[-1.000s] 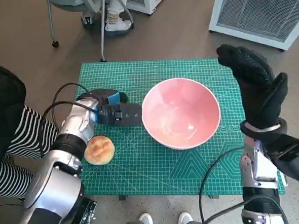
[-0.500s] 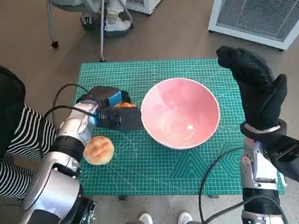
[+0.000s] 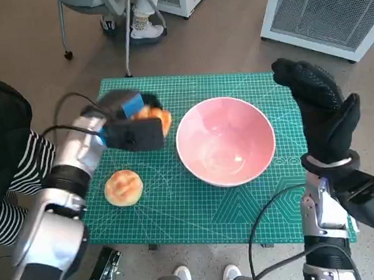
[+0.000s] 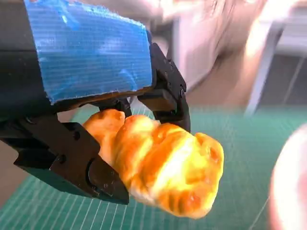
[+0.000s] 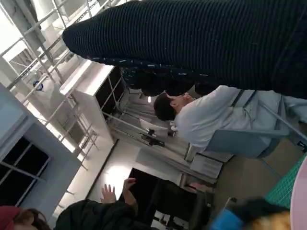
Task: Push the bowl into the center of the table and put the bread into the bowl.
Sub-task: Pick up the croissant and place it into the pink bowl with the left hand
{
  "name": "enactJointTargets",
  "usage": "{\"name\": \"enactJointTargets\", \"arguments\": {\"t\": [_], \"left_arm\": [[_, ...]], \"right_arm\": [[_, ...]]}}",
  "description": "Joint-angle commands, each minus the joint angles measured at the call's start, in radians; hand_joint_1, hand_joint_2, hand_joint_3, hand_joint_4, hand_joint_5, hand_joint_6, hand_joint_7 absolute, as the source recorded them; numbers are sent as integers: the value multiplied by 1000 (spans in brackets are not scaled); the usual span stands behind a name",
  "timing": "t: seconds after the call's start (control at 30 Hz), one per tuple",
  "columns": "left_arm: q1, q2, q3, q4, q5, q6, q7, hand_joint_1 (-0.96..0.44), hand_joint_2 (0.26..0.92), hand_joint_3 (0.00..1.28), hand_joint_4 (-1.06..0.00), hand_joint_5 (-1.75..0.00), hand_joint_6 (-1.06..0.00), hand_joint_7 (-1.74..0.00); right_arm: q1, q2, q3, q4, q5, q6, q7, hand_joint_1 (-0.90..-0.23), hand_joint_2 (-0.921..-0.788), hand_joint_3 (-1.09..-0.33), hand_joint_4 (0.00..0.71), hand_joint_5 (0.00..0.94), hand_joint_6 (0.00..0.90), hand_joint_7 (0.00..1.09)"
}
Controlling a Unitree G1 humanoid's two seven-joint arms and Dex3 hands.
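Bread [image 4: 163, 172], a soft, light, flaky croissant, sits pinched in the left robot hand [image 3: 134, 129] above the tabletop [image 3: 197, 209] beside the bowl [image 3: 226, 141], wanting a gentle mid-body hold, while the right robot hand [image 3: 322, 109] hovers spread, holding nothing.

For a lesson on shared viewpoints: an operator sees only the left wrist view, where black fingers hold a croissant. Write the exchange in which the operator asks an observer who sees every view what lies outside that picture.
Operator: Where is the bowl?
Observer: The pink bowl stands on the green mat, close to the right of the croissant that the left hand holds.
Operator: Is there other bread?
Observer: Yes, a round bun lies on the mat, nearer the robot than the left hand.
Operator: And the right hand?
Observer: The right hand is raised by the bowl's right side, holding nothing.
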State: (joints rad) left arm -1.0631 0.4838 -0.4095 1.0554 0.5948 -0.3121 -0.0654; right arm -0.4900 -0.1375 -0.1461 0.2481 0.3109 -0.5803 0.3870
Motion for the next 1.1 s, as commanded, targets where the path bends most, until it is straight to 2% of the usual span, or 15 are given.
{"name": "enactJointTargets", "arguments": {"t": [0.03,0.3,0.47,0.6,0.83,1.1], "left_arm": [[29,55,83,-209,-62,-40,7,368,921,93,-655,-1247,-603,-745],[127,74,184,-531,-129,-27,-15,369,921,86,-663,-1240,-580,-831],[183,56,208,-691,-126,-9,-11,371,921,75,-677,-1227,-578,-866],[215,36,204,-783,-135,4,-42,372,921,71,-682,-1221,-583,-877],[221,4,152,-809,-96,-15,-85,373,921,51,-705,-1193,-614,-787],[190,-76,77,-701,-79,-30,-131,370,921,57,-698,-1199,-636,-682]], "right_arm": [[28,0,0,-8,2,17,2,-698,-921,-715,213,3,132,382],[34,1,0,-12,-6,13,-3,-698,-921,-714,211,1,129,386],[38,-2,-3,-12,-10,11,-6,-698,-921,-716,211,1,128,389],[40,-4,-5,-14,-12,11,-7,-697,-921,-720,211,1,126,391],[43,-11,-10,-16,-9,15,-6,-700,-921,-723,211,1,123,394],[50,-12,-10,-27,-11,18,-10,-700,-921,-724,210,0,120,399]]}}
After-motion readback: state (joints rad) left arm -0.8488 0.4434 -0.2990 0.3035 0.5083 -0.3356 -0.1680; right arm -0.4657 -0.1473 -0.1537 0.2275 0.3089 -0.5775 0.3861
